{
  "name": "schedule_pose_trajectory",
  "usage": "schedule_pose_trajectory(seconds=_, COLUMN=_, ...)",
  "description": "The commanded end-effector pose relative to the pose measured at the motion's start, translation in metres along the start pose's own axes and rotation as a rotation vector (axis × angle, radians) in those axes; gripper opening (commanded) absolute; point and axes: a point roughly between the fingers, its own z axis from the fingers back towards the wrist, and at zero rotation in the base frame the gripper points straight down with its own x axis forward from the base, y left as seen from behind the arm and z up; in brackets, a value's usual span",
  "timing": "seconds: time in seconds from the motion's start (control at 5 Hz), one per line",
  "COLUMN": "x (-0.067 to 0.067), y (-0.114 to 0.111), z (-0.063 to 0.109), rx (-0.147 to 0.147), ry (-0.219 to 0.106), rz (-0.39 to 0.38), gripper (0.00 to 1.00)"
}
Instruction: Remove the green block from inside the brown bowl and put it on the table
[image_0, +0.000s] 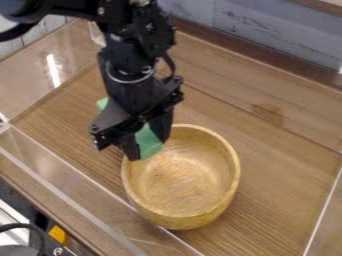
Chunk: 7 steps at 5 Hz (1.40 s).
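Camera view: the brown wood-grain table (287, 165) is seen bounded by clear acrylic walls (74, 185), with a pale panel (254, 35) behind. The bowl (181, 185) is placed on it. The green block (144, 143) is held pinched in the dark gripper (138, 138), tilted, over the bowl's rim.

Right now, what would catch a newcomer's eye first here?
Probably the bulky black gripper, looming over the upper left of the picture. Below it to the right sits the round light-wood bowl, and a bright green block peeks out between them, at the bowl's upper-left rim.
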Motion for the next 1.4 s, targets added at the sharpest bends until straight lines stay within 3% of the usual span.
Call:
schedule_pose_trajectory(seconds=0.0, x=0.013, y=0.002, z=-0.003, rx=-0.024, ry=-0.015, rz=0.023, gripper=0.0)
schedule_pose_trajectory(seconds=0.4, x=0.014, y=0.0, z=0.004, rx=-0.03, ry=-0.02, rz=0.077, gripper=0.0)
schedule_pose_trajectory(seconds=0.8, x=0.018, y=-0.003, z=0.023, rx=-0.048, ry=-0.015, rz=0.023, gripper=0.0)
schedule_pose_trajectory(seconds=1.2, x=0.036, y=0.016, z=0.007, rx=-0.068, ry=-0.024, rz=-0.041, gripper=0.0)
